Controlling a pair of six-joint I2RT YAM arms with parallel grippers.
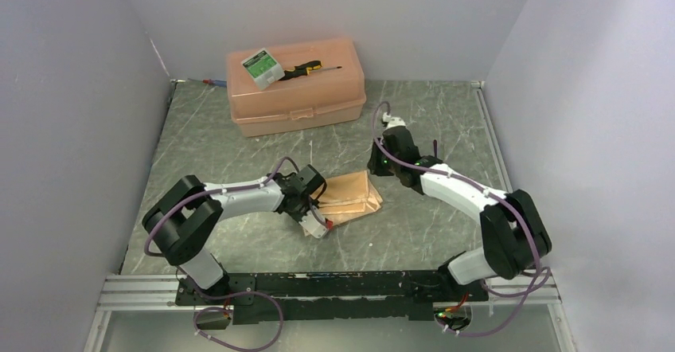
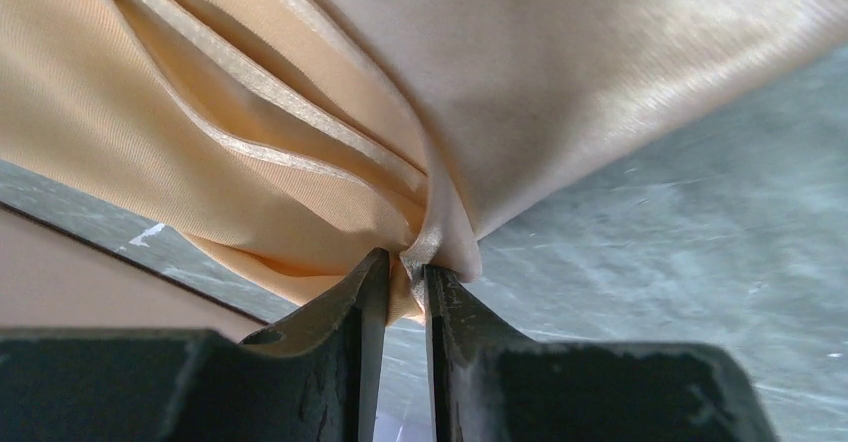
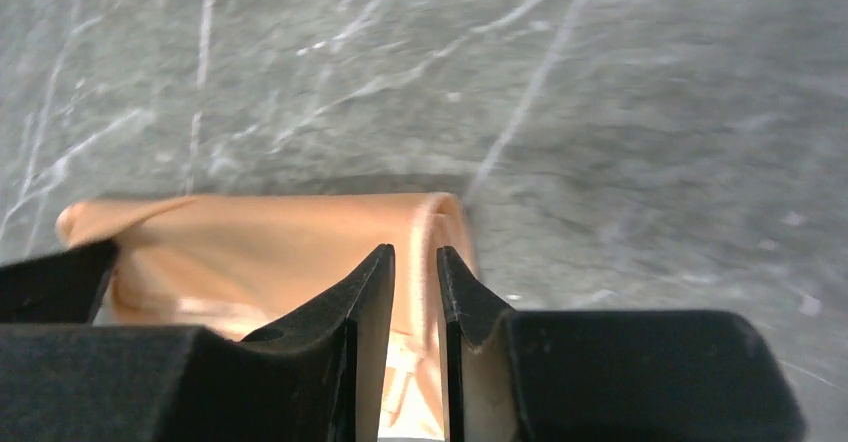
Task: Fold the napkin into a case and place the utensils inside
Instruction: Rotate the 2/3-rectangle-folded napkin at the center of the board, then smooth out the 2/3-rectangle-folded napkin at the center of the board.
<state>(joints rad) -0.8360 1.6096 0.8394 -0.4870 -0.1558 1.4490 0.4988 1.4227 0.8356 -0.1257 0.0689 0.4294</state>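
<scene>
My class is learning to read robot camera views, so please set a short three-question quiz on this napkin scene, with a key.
1. True or false: the screwdriver lies on the lid of the peach plastic box.
2. What does the left gripper pinch? A) the napkin B) the screwdriver C) nothing
3. In the top view, which gripper is nearer the plastic box?
Key: 1 true; 2 A; 3 the right gripper.
</scene>
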